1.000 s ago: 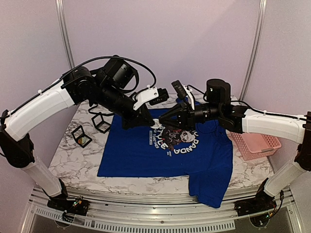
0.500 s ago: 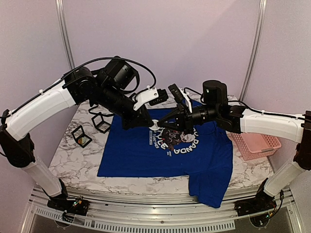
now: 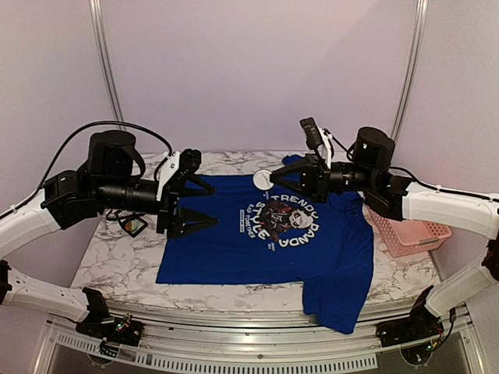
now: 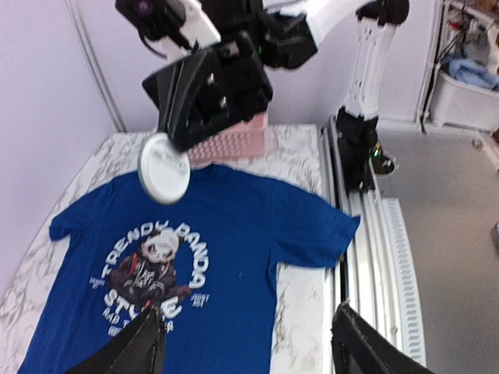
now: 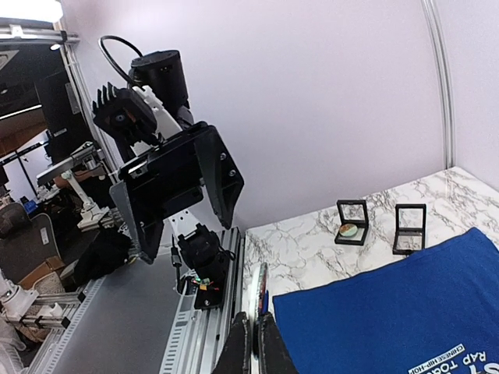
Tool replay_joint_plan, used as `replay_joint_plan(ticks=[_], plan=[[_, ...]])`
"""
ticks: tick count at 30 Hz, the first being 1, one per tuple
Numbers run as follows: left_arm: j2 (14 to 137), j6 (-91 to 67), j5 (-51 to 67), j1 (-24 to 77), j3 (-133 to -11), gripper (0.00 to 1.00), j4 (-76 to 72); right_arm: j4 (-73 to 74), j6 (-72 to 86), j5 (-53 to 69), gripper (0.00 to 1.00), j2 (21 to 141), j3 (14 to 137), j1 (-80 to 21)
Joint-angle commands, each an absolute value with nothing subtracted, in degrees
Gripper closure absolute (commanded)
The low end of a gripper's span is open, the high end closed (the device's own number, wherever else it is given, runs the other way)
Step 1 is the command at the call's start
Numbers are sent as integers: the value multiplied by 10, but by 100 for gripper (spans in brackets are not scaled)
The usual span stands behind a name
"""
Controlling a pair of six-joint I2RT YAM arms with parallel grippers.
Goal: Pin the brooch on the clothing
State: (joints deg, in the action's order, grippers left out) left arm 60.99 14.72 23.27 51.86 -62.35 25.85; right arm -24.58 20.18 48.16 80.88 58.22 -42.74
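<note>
While level — disc (image 3: 263, 180) in right tool (image 3: 274, 178)

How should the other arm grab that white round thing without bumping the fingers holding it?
Probably by its free rim, the half pointing away from the right gripper, coming in from the left arm's side. The white disc is thin and flat, so pinch across its two faces. The right gripper's fingers cover the opposite edge.

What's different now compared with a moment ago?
The arms drew apart from above the shirt. The left fingers swung back left and opened. The right fingers drew back right, shut on a white disc. Shirt and basket stayed put.
</note>
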Motion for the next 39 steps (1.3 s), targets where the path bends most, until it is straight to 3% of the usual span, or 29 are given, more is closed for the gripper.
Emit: replay_joint_plan(ticks=[1,6,9,13,17,21,25,27,35,39], plan=[[673,48,269,548,-623,25,49,-342,256,455,100,775,548,-429],[714,-16,273,556,-625,29,-33,-368,264,466,100,762,534,-429],[729,-47,245,566,-627,38,-52,-373,265,472,100,758,531,-430],[740,-62,216,569,-642,60,-67,-371,259,477,100,755,528,-429],[754,-72,226,576,-659,70,-56,-372,255,482,100,754,529,-429],[758,-71,219,579,-659,91,-58,-371,251,479,100,752,526,-429],[759,-74,212,579,-661,94,-55,-373,252,484,100,750,527,-429],[760,-74,209,579,-662,100,-56,-373,253,487,100,751,528,-430],[751,-65,223,575,-654,100,-58,-371,250,499,100,752,528,-429],[740,-51,257,538,-650,79,-48,-348,234,504,100,739,531,-429]])
